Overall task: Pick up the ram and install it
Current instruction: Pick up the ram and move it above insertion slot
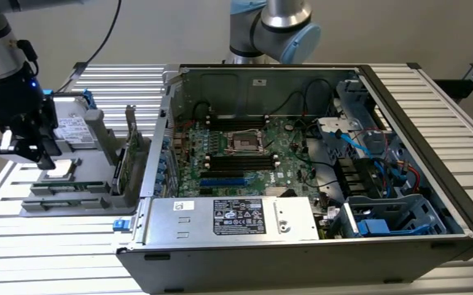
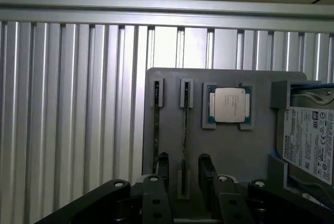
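Note:
Two ram sticks stand on edge in slots of a grey holder (image 2: 250,145). One ram (image 2: 185,130) lines up in the wrist view with the gap between my gripper's fingers (image 2: 163,172), and the other ram (image 2: 156,130) sits in the neighbouring slot. My gripper (image 2: 185,176) is open, a black finger on each side of an empty gap. In the exterior view the gripper (image 1: 44,161) hangs over the holder (image 1: 64,206) at that view's left, beside the open computer case (image 1: 302,153) with its motherboard (image 1: 253,153).
A square silver processor (image 2: 228,105) lies in the holder beside the ram slots. A grey drive (image 2: 310,140) with a white label stands further along. A green card (image 1: 130,153) stands upright in the holder, on the side next to the case. The table is ribbed metal (image 1: 433,92).

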Action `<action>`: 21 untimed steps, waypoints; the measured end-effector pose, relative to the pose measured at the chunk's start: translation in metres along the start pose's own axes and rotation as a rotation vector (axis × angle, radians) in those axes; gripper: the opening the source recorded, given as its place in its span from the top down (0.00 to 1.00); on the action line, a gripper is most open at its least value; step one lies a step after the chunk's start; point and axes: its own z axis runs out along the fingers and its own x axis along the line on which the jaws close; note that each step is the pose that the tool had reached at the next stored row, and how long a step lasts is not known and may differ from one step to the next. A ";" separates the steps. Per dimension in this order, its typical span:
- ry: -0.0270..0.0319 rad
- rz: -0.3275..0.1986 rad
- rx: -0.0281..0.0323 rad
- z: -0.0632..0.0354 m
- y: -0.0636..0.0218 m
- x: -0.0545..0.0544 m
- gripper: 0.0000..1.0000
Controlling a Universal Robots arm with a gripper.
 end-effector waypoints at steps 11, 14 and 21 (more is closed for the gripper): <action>0.0007 -0.013 0.0004 0.0203 0.0040 0.002 0.64; 0.0012 -0.019 0.0003 0.0257 0.0040 0.004 0.64; 0.0020 -0.034 0.0006 0.0387 0.0035 0.010 0.64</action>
